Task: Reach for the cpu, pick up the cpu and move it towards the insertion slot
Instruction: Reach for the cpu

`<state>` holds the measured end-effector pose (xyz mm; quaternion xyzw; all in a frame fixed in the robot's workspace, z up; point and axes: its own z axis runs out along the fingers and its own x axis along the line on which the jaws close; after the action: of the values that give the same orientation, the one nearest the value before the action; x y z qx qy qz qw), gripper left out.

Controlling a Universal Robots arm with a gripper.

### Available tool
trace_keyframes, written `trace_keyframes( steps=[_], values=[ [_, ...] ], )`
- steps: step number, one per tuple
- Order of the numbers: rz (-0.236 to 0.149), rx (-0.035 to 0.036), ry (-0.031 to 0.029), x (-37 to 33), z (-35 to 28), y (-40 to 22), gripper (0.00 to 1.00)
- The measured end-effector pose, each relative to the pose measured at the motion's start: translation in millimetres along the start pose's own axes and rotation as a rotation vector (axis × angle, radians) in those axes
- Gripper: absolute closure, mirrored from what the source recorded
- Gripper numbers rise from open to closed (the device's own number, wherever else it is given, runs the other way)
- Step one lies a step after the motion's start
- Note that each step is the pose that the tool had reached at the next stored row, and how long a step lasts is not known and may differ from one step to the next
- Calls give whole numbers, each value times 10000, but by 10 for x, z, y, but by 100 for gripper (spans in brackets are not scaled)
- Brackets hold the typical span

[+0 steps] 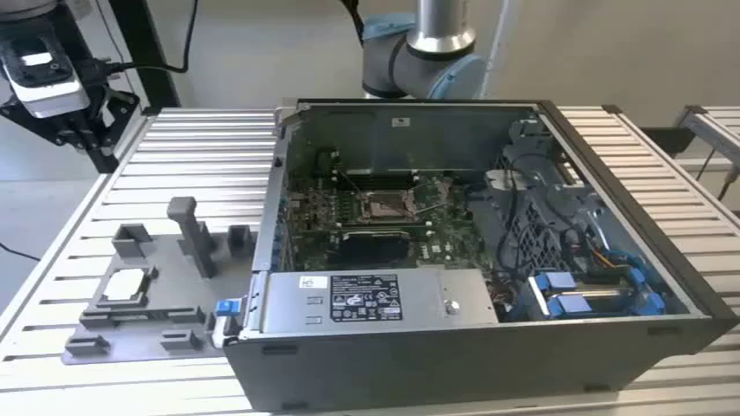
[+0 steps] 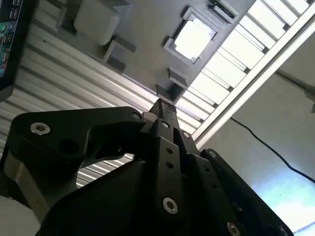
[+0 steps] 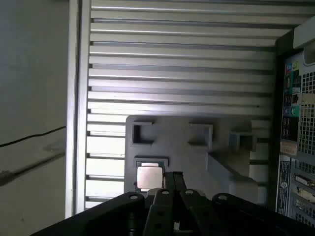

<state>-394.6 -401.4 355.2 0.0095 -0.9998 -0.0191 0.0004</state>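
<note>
The cpu (image 1: 130, 282) lies flat, silvery face up, in a square pocket of the grey fixture plate (image 1: 173, 305) on the table, at the exterior view's left. My gripper (image 1: 83, 130) hangs high above the table's far left corner, well away from the chip. Both wrist views show the cpu (image 2: 193, 38) (image 3: 149, 177) in its pocket past the gripper (image 2: 162, 105) (image 3: 173, 176), whose fingers are shut together with nothing between them. The insertion slot (image 1: 386, 205) sits in the middle of the green board inside the open computer case (image 1: 463, 355).
Grey upright blocks (image 1: 185, 227) stand on the fixture plate beside the chip. The case's wall (image 1: 269, 234) rises right beside the plate. The arm's base (image 1: 422, 61) stands behind the case. A slatted metal table (image 1: 197, 147) surrounds everything; a black cable (image 3: 29, 137) lies on the floor.
</note>
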Motion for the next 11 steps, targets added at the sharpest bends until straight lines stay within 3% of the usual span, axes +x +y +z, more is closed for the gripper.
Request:
trace_keyframes(
  steps=[11],
  values=[
    [0, 0, 0, 0, 0, 0, 100]
  ],
)
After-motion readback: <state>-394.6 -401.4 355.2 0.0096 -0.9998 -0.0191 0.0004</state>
